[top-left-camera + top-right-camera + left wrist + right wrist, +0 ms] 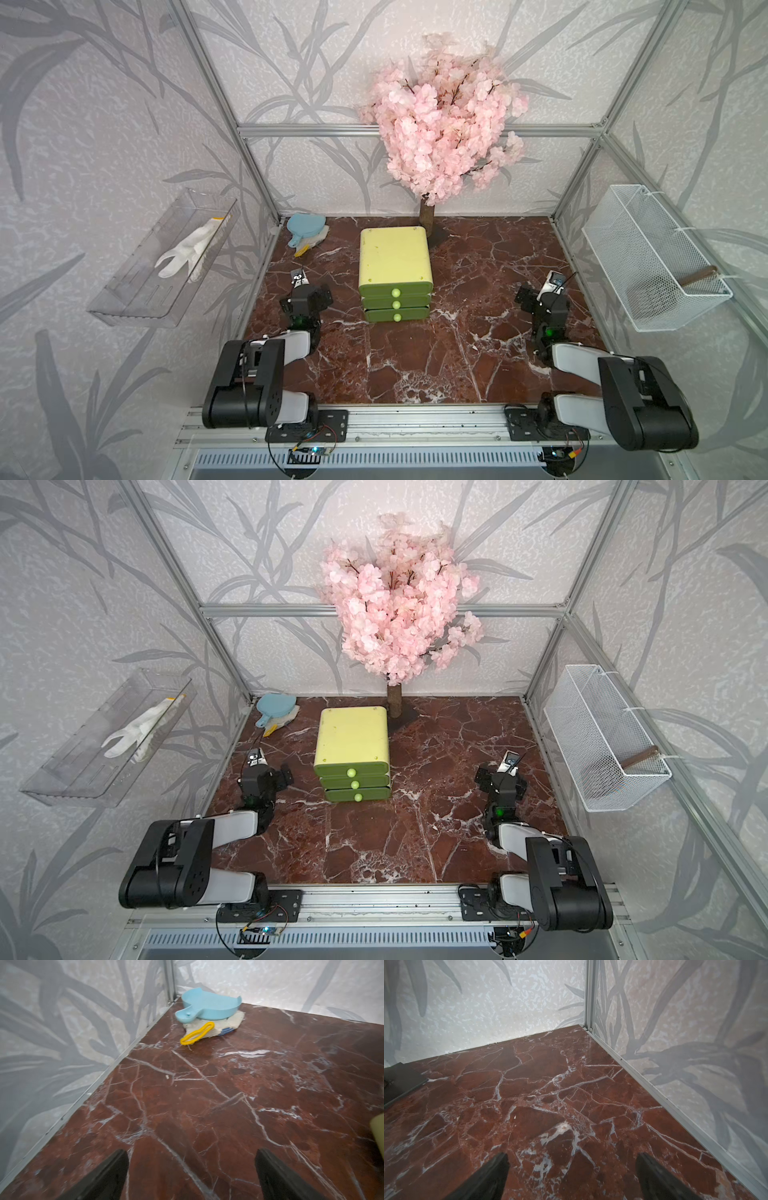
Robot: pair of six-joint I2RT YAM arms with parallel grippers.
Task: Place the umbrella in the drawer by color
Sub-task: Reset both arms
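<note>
A yellow-green drawer unit (pixel 394 257) (pixel 352 735) stands mid-table in both top views, its three drawers (pixel 395 305) shut, each with a round knob. No umbrella shows plainly. A brown rod (pixel 701 275) with a dark shape behind the mesh lies in the white basket (pixel 615 232); I cannot tell what it is. My left gripper (pixel 300 280) (pixel 191 1153) hangs open over bare table left of the unit. On the other side, my right gripper (pixel 555 283) (pixel 572 1156) is open over bare marble, nothing between its fingers.
A blue dish (pixel 209 1004) sits on a white glove with a yellow cuff (pixel 197 1033) in the back left corner. A pink blossom tree (pixel 440 120) stands behind the unit. A clear wall tray (pixel 137 286) holds a white glove (pixel 189 249).
</note>
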